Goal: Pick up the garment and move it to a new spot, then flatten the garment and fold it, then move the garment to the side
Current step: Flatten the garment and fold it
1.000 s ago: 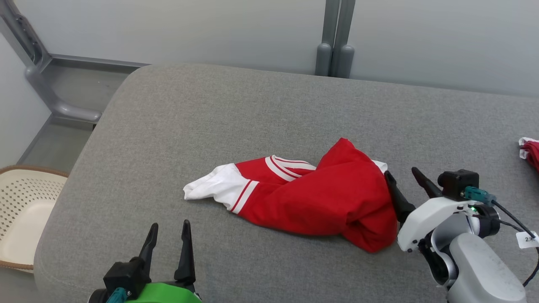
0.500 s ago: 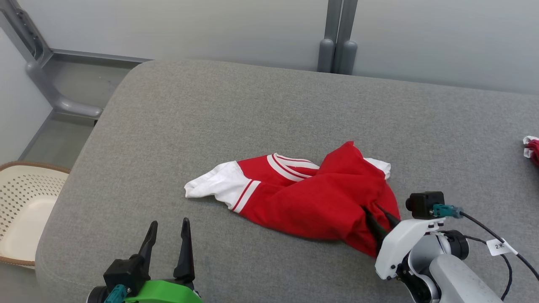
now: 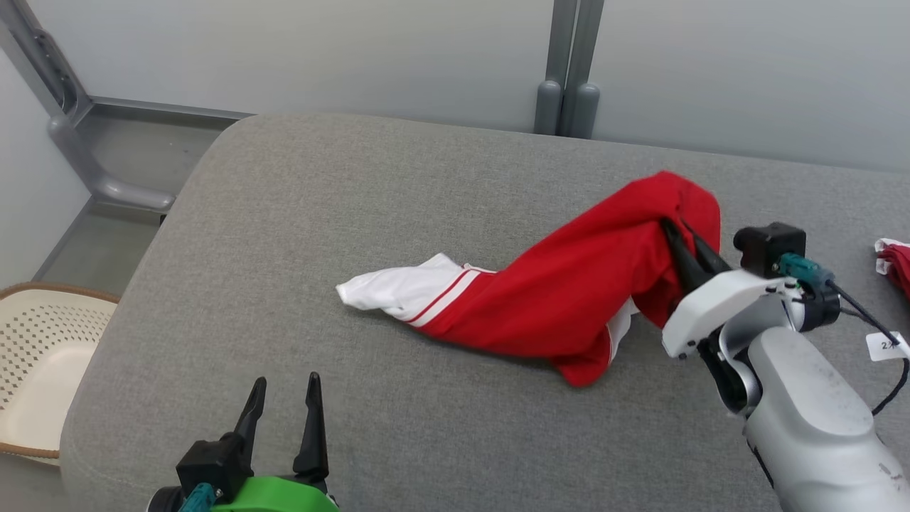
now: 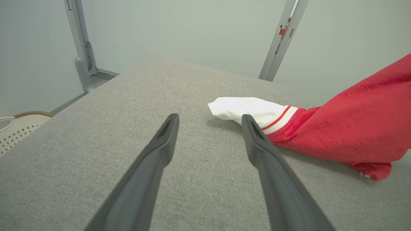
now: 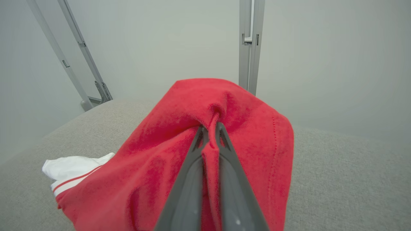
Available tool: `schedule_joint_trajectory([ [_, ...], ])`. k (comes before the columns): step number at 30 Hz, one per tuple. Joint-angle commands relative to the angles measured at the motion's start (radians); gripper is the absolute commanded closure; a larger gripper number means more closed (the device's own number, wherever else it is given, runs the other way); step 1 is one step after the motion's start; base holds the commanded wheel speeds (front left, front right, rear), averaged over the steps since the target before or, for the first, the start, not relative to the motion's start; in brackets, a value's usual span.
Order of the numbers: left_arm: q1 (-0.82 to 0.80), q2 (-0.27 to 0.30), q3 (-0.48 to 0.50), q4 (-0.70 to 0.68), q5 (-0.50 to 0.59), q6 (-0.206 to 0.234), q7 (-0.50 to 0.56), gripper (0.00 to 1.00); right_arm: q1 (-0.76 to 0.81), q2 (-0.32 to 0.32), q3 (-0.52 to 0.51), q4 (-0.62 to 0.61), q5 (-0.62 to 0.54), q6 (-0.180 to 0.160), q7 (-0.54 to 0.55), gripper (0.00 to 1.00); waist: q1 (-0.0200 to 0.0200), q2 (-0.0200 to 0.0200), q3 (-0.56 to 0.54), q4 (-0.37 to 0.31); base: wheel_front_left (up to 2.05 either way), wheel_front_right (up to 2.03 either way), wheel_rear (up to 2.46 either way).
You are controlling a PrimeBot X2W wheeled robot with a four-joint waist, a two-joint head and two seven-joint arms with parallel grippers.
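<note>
Right claw [image 3: 679, 235] is pinching the red garment [image 3: 569, 299] aloft, its white end [image 3: 398, 291] lying on the desk [image 3: 355, 192], so a higher lift looks needed; left claw [image 3: 286, 380] idling spread.

Garment [image 3: 569, 299] across cushion's [image 3: 341, 206] middle; basket [image 3: 43, 355] beside its left edge.
</note>
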Motion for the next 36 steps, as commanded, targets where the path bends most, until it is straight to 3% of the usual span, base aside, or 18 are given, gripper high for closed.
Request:
schedule_joint_trajectory([
  [1, 0.009, 0.001, 0.001, -0.001, 0.004, -0.003, 0.000, 0.00, -0.027, 0.003, -0.011, 0.006, -0.020, 0.000, -0.026, 1.00, 0.0000, 0.0000, -0.005, -0.007, 0.00, 0.00, 0.00],
  [8, 0.024, 0.001, 0.000, -0.010, -0.002, 0.003, 0.000, 0.00, -0.035, 0.014, -0.019, -0.040, -0.147, 0.000, -0.094, 1.00, 0.0000, 0.0000, -0.008, -0.041, 0.00, 0.00, 0.00],
  [15, 0.026, 0.001, 0.007, -0.019, -0.009, 0.009, 0.000, 0.00, 0.200, 0.060, 0.042, -0.243, -0.215, 0.000, -0.098, 1.00, 0.0000, 0.0000, 0.003, -0.090, 0.00, 0.00, 0.00],
  [21, 0.029, 0.001, 0.018, -0.029, -0.009, 0.016, 0.000, 0.00, 0.405, 0.056, 0.145, -0.354, -0.242, 0.000, -0.098, 1.00, 0.0000, 0.0000, 0.008, -0.142, 0.00, 0.00, 0.00],
  [28, 0.023, 0.001, 0.024, -0.030, -0.009, 0.012, 0.000, 0.00, 0.504, 0.049, 0.253, -0.323, -0.285, 0.000, -0.098, 1.00, 0.0000, 0.0000, 0.007, -0.208, 0.00, 0.00, 0.00],
  [29, 0.021, 0.001, 0.024, -0.031, -0.009, 0.012, 0.000, 0.00, 0.508, 0.046, 0.280, -0.308, -0.284, 0.000, -0.098, 0.88, 0.0000, 0.0000, 0.007, -0.215, 0.00, 0.00, 0.00],
  [30, 0.020, 0.001, 0.025, -0.031, -0.008, 0.012, 0.000, 0.00, 0.508, 0.046, 0.299, -0.299, -0.270, 0.000, -0.098, 0.53, 0.0000, 0.0000, 0.007, -0.223, 0.00, 0.00, 0.00],
  [31, 0.019, 0.002, 0.026, -0.031, -0.008, 0.014, 0.000, 0.00, 0.503, 0.048, 0.312, -0.299, -0.254, 0.000, -0.098, 0.08, 0.0000, 0.0000, 0.007, -0.230, 0.00, 0.00, 0.00],
  [32, 0.019, 0.002, 0.027, -0.031, -0.008, 0.014, 0.000, 0.00, 0.501, 0.047, 0.328, -0.298, -0.229, 0.000, -0.098, 0.00, 0.0000, 0.0000, 0.007, -0.238, 0.00, 0.00, 0.00],
  [36, 0.021, 0.002, 0.030, -0.031, -0.011, 0.014, 0.000, 0.00, 0.492, 0.026, 0.330, -0.339, -0.136, 0.000, -0.098, 0.00, 0.0000, 0.0000, 0.005, -0.262, 0.00, 0.00, 0.00],
])
